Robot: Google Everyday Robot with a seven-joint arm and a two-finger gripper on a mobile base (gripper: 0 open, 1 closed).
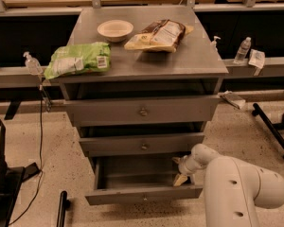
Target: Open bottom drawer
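Bottom drawer [132,196], lowest beneath tabletop [146,63] front edge, sits partly out; end effector [182,173] inside its right end, grip cannot tell; best pull straight, level, avoid racking.

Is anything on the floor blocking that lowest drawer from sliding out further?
Nothing visible does. The bottom drawer is partly out, with the gripper at its right inner corner. A black post stands off its left corner, not in front.

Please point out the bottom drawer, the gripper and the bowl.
bottom drawer [123,196]: camera view, its front panel.
gripper [180,170]: camera view, its front end, inside the drawer's right side.
bowl [115,30]: camera view, its inside middle.
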